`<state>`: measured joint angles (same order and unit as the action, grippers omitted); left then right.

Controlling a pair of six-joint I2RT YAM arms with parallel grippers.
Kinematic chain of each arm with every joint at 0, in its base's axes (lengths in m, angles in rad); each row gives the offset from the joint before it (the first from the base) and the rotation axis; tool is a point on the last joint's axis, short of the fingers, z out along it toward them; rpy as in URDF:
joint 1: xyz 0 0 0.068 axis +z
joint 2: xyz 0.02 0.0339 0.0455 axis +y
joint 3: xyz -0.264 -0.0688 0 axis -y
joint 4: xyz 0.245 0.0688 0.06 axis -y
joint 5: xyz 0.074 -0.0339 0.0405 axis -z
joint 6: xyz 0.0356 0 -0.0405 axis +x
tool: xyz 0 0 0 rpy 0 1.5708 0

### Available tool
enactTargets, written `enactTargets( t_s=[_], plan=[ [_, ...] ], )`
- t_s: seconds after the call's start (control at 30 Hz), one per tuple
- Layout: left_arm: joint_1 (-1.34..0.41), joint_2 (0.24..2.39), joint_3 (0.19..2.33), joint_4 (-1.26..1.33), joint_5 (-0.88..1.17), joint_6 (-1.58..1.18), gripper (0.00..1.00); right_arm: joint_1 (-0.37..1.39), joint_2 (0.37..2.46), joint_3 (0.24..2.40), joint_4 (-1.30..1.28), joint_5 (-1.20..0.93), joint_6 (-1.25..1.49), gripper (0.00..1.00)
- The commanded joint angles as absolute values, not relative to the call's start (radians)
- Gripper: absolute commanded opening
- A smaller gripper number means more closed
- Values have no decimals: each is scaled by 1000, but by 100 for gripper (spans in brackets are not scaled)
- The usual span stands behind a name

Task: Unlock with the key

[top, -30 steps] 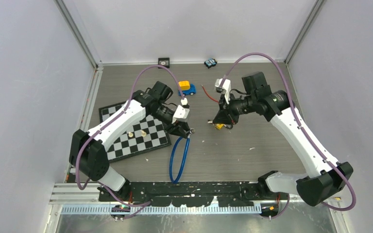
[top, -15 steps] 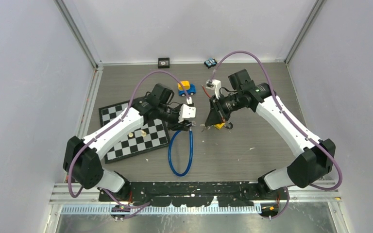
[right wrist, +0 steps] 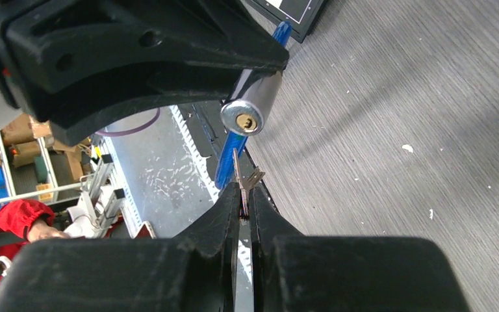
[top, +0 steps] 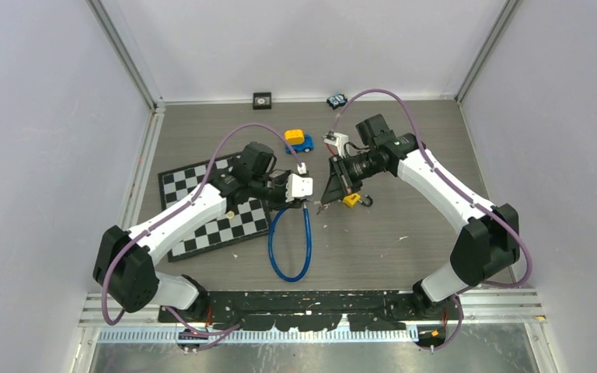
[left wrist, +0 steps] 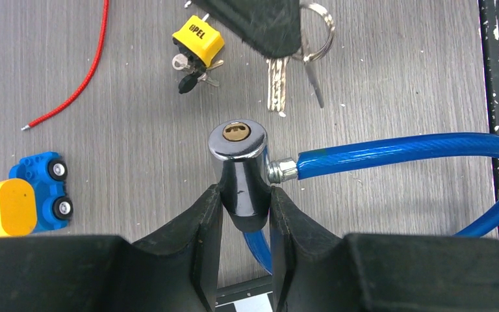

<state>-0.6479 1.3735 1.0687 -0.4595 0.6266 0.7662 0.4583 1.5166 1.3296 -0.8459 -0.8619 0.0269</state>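
Note:
The lock (left wrist: 239,156) is a chrome cylinder with a brass keyhole (left wrist: 236,131) on its end and a blue cable (left wrist: 403,151) looped on the table. My left gripper (left wrist: 245,195) is shut on the cylinder and holds it raised, keyhole facing the right arm. My right gripper (right wrist: 244,192) is shut on a silver key (right wrist: 239,172). The key's tip points at the lock (right wrist: 250,114) and stops a short gap below the keyhole, not inserted. A key ring and spare keys hang from the key; a yellow object lies on the table. From above, both grippers (top: 305,202) (top: 328,198) nearly meet at mid-table.
A chessboard (top: 194,225) with a few pieces lies under the left arm. A blue and yellow toy car (top: 298,141) and a red string (top: 333,148) lie behind the grippers. Two small objects (top: 262,99) (top: 336,100) sit at the back wall.
The right gripper carried the key left toward the lock. The left gripper turned the lock cylinder to face it, shifting the cable loop a little. The gap between them closed.

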Motion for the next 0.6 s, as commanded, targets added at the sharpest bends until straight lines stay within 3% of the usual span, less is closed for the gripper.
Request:
enactTargets(
  t_s=[0.0,0.57],
  plan=[
    [-661,1333,1063,-398,608,784,0,459,1543,1384,-833,-895,64,1],
    [-715,1325,1062,-455,535,895,0,428,1604,1457,-982,-914,-39,0]
  ],
)
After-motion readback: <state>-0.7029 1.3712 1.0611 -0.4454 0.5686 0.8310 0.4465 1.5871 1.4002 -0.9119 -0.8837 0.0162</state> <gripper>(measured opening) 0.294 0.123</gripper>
